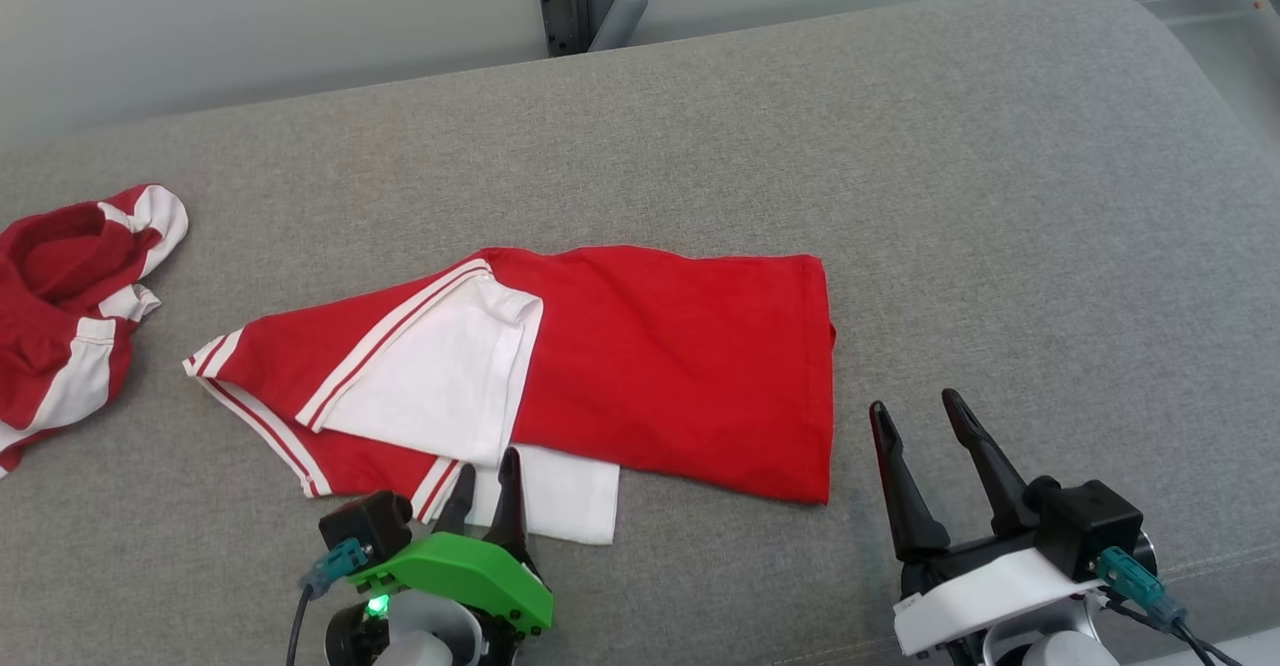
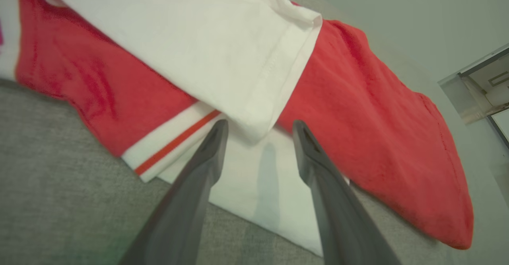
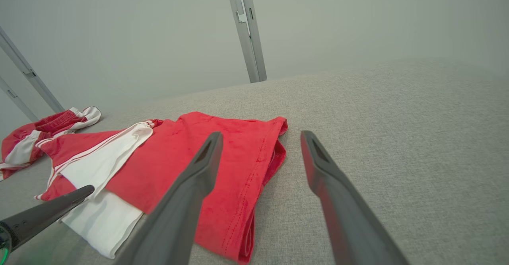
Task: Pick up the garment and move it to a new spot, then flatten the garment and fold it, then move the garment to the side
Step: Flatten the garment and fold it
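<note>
Two grippers at the near edge: left gripper [image 1: 488,468] w/ fingers spread over the white sleeve flap [image 1: 560,496], nothing pinched; right gripper [image 1: 915,406] spread too, over bare grey cushion [image 1: 1000,196] just beside the garment [image 1: 670,366]. It lies part-folded mid-cushion — I'd pinch thru all layers at both near corners, then carry the fold fwd evenly — clear of the second red-white garment [image 1: 60,296] far left.

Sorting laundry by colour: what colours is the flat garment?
Garment: red body, white sleeves, red-striped white trim; best in head view.
</note>
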Controlling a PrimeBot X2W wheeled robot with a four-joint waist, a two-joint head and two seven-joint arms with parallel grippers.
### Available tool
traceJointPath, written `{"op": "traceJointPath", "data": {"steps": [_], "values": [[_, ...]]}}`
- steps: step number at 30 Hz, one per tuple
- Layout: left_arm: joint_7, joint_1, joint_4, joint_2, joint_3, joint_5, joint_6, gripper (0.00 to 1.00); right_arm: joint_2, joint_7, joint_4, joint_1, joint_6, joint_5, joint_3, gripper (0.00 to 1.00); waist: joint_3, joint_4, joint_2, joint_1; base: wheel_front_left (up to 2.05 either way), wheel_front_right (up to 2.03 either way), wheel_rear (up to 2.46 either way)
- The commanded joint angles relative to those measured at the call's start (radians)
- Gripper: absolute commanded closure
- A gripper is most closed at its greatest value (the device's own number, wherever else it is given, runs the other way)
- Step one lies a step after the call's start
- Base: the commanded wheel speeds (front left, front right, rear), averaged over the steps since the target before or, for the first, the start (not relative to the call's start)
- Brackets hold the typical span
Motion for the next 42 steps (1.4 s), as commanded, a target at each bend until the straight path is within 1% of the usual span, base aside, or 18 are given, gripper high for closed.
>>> {"op": "traceJointPath", "data": {"steps": [1,4,7,9,10,11,12,13,21,25,28,31,35,38,39,42], "values": [[0.0,-0.001,0.008,0.004,-0.017,-0.044,-0.021,0.27,-0.002,0.0,0.004,-0.006,-0.001,0.003,0.002,0.0,-0.001,0.003,0.0,0.0,0.0,0.0,0.0],[0.0,-0.019,0.018,0.004,-0.03,-0.077,-0.023,0.27,-0.002,0.0,0.007,-0.011,-0.001,0.002,0.008,0.0,-0.001,0.002,0.0,0.0,0.0,0.0,0.0],[0.0,-0.038,0.031,0.004,-0.037,-0.112,-0.01,0.2,-0.002,0.0,0.007,-0.018,-0.001,-0.004,0.013,0.0,-0.001,-0.003,0.0,0.0,0.0,0.0,0.0],[0.0,-0.045,0.027,0.004,-0.022,-0.119,-0.005,0.2,-0.002,0.0,0.008,-0.02,-0.001,-0.009,0.012,0.0,0.0,-0.008,0.0,0.0,0.0,0.0,0.0],[0.0,-0.045,0.025,0.004,-0.019,-0.113,-0.002,0.24,-0.002,0.0,0.008,-0.021,-0.001,-0.011,0.01,0.0,0.0,-0.011,0.0,0.0,0.0,0.0,0.0],[0.0,-0.045,0.022,0.004,-0.012,-0.105,0.0,0.38,-0.002,0.0,0.008,-0.02,-0.001,-0.014,0.008,0.0,0.0,-0.014,0.0,0.0,0.0,0.0,0.0],[0.0,-0.042,0.02,0.004,-0.006,-0.097,0.002,0.66,-0.002,0.0,0.007,-0.018,-0.001,-0.016,0.007,0.0,-0.001,-0.017,0.0,0.0,0.0,0.0,0.0],[0.0,-0.037,0.018,0.004,-0.002,-0.092,0.0,1.0,-0.002,0.0,0.008,-0.015,-0.001,-0.016,0.005,0.0,-0.003,-0.02,0.0,0.0,0.0,0.0,0.0],[0.0,0.024,-0.021,0.004,0.017,-0.05,-0.01,1.0,-0.002,0.0,0.003,0.012,-0.001,-0.015,-0.003,0.0,-0.027,-0.025,0.0,0.0,0.0,0.0,0.0],[0.0,0.071,-0.084,0.009,0.072,0.031,0.0,1.0,-0.002,0.0,-0.005,0.001,-0.001,0.007,-0.008,0.0,-0.036,-0.005,0.0,0.0,0.0,0.0,0.0],[0.0,0.114,-0.157,0.026,0.129,0.099,0.011,1.0,-0.002,0.0,0.031,-0.029,-0.001,0.054,-0.025,0.0,-0.033,0.021,0.0,0.0,0.0,0.0,0.0],[-0.001,0.15,-0.211,0.034,0.171,0.137,0.01,1.0,-0.002,0.0,0.118,-0.069,-0.001,0.116,-0.036,0.0,-0.028,0.053,0.0,0.0,0.0,0.0,0.0],[0.0,0.163,-0.238,0.045,0.202,0.146,0.007,1.0,-0.002,-0.001,0.277,-0.153,-0.001,0.201,-0.024,0.0,-0.016,0.088,0.0,0.0,0.0,0.0,0.0],[0.0,0.158,-0.244,0.044,0.206,0.152,0.003,1.0,-0.004,-0.001,0.406,-0.261,0.0,0.277,-0.019,0.0,-0.003,0.102,0.0,0.0,0.0,0.0,0.0],[-0.001,0.15,-0.245,0.043,0.203,0.155,0.001,1.0,-0.003,0.016,0.493,-0.342,0.0,0.329,-0.014,0.0,0.006,0.109,0.0,0.0,0.0,0.0,0.0],[0.0,0.14,-0.242,0.04,0.2,0.157,-0.002,1.0,-0.003,0.068,0.607,-0.461,0.0,0.368,-0.014,0.0,0.019,0.113,0.0,0.0,0.0,0.0,0.0]]}}
